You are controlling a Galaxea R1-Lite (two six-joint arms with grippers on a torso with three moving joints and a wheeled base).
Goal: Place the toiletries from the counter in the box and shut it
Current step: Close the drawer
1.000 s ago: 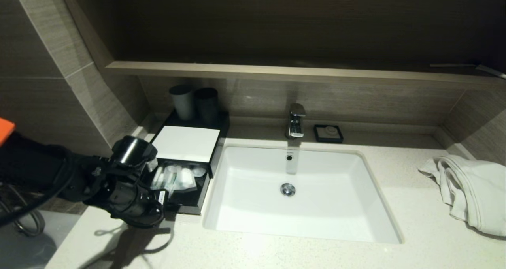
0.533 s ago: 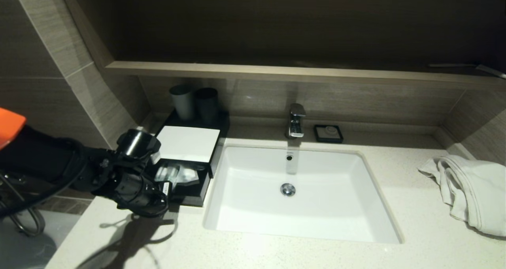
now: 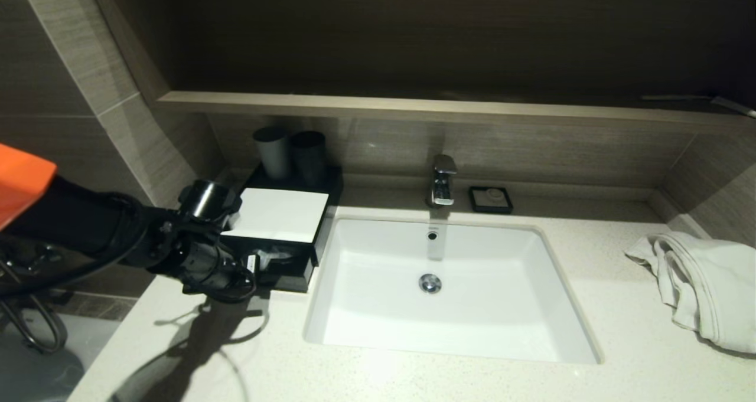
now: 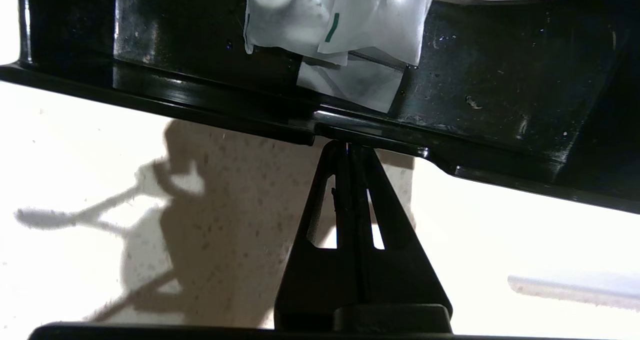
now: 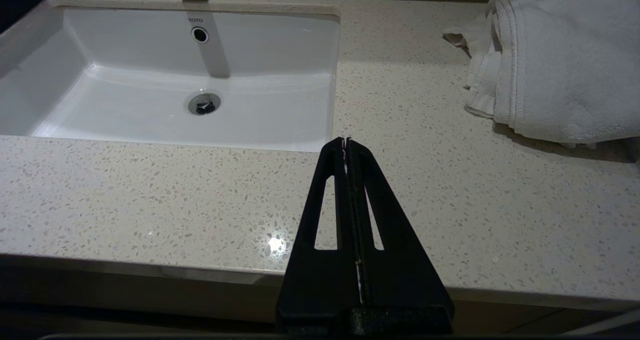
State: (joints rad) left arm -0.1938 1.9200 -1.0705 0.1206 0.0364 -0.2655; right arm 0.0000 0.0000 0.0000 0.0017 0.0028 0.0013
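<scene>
The black box (image 3: 322,225) with a white top (image 3: 277,214) stands on the counter left of the sink. Its drawer (image 3: 289,283) sticks out a little toward me and holds white toiletry packets (image 3: 274,255). In the left wrist view the packets (image 4: 350,25) lie on the dark drawer floor behind the drawer's front rim (image 4: 200,113). My left gripper (image 3: 251,272) is shut and empty, and its tips (image 4: 348,145) touch that front rim. My right gripper (image 5: 346,141) is shut and empty, hovering over the counter's front edge right of the sink, out of the head view.
The white sink (image 3: 378,260) fills the middle, with a chrome faucet (image 3: 442,180) and a black soap dish (image 3: 490,199) behind it. Two dark cups (image 3: 273,151) stand behind the box. A white towel (image 3: 703,284) lies at the right. A shelf (image 3: 413,108) overhangs the back.
My left gripper has moved toward the back wall with its tips on the drawer front. The drawer has slid into the box, and less of the packets shows.
</scene>
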